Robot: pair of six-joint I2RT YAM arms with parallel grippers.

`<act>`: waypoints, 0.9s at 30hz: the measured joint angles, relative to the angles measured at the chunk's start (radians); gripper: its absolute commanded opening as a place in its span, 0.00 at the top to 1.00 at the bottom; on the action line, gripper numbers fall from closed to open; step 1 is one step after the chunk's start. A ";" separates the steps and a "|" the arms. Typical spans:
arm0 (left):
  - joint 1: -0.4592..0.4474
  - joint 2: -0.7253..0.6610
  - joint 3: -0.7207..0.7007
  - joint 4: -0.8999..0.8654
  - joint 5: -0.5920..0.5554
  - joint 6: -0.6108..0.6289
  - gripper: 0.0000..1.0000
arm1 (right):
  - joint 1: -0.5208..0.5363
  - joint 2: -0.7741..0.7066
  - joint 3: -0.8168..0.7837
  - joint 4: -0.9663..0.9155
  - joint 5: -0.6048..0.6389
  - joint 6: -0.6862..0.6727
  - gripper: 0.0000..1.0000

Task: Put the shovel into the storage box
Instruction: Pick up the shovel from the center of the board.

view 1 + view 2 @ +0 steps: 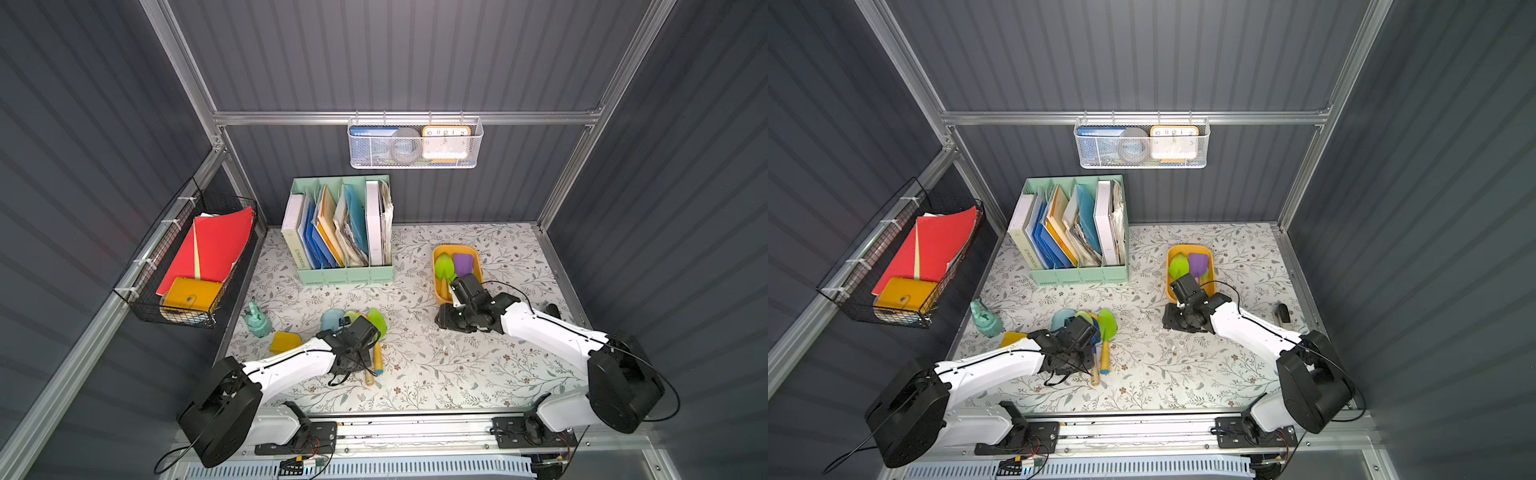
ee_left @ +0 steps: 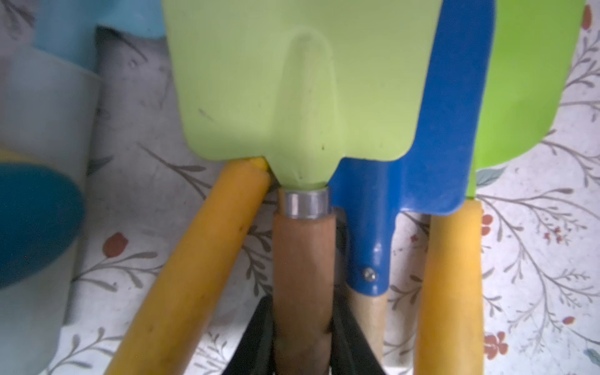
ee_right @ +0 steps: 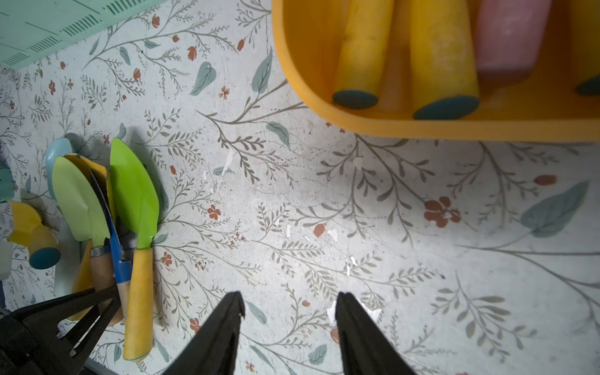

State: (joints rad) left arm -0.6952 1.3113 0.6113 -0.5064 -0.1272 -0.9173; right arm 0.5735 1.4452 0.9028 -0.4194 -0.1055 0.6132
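My left gripper [image 2: 302, 308] clamps the pale-green shovel [image 2: 292, 81] by its brown wooden handle. My right gripper [image 3: 291, 300] stands apart, empty. The clock [image 1: 446, 141] reads 10, 11, 12.

Shovels [image 1: 377, 321] lie piled on the table [image 1: 415, 365] left of the storage box [image 1: 455, 248].

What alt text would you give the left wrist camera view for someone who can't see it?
The left gripper pinches the brown wooden handle of a pale green shovel on the floral-print table. A blue shovel and a bright green shovel lie beside it.
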 measured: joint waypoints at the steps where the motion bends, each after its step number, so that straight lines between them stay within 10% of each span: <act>1: -0.001 -0.003 0.009 -0.008 0.000 0.000 0.89 | 0.000 -0.001 0.000 0.000 0.000 0.000 0.47; 27: -0.001 -0.156 0.209 0.273 0.227 0.085 0.92 | 0.000 -0.257 -0.175 0.526 -0.418 0.195 0.29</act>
State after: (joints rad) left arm -0.6960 1.1553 0.8200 -0.2337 0.1001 -0.8322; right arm 0.5739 1.1877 0.7277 0.1066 -0.5232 0.8082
